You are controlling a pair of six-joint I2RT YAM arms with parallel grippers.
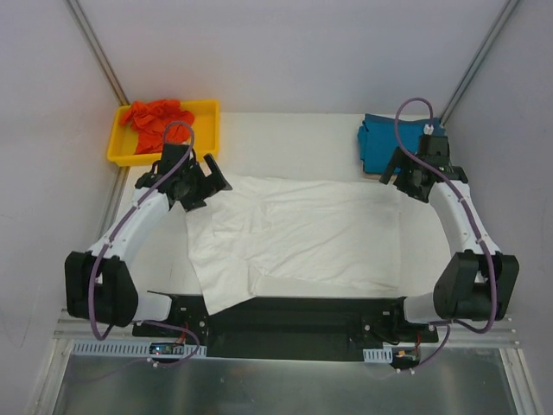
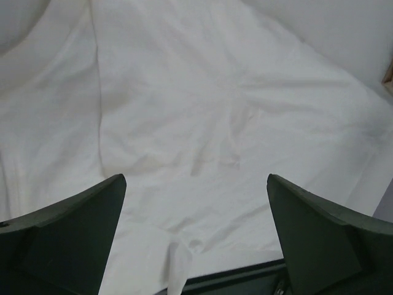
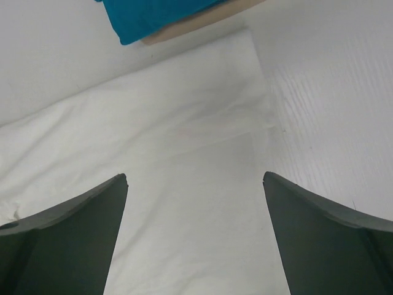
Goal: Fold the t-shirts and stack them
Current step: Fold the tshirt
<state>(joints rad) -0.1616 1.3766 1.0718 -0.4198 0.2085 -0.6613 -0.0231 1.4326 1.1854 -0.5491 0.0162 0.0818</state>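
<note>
**White t-shirt spread wide between two open claws**

A white t-shirt (image 1: 294, 238) lies spread over the middle of the table (image 1: 285, 143). Its long axis runs left to right. One corner trails off toward the near left edge, over the black base rail (image 1: 294, 324). The cloth is creased and partly doubled over itself. Collar and sleeves are hard to make out, so which way the shirt points cannot be told.

The left gripper (image 1: 203, 177) hangs over the shirt's far left corner. Its jaws are spread wide and hold nothing. The right gripper (image 1: 406, 177) hangs over the far right corner, also released and empty.

A teal-blue t-shirt (image 1: 384, 143) lies folded at the far right of the table, just beyond the white one. The right arm and its cable hide part of it.

An orange-red t-shirt (image 1: 155, 121) lies crumpled in a yellow tray (image 1: 207, 117) at the far left, its shape lost in the bunching. The left arm's cable crosses the tray's near rim.
</note>
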